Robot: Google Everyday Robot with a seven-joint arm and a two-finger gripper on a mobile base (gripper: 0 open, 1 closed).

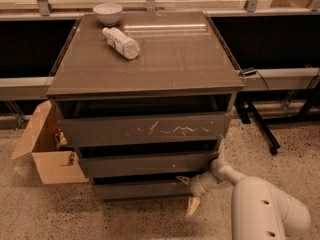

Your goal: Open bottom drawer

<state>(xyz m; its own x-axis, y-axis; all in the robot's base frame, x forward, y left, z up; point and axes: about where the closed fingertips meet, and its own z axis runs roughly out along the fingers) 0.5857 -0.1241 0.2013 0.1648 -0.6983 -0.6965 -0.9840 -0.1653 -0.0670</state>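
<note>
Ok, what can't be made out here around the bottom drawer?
- Camera view: whether the gripper, at the right end of the bottom drawer, has a finger hooked behind the front. The dark gap hides it.
- Camera view: that drawer's inside, hidden under the middle drawer.
- Camera view: the robot arm, cut off by the bottom edge.
</note>
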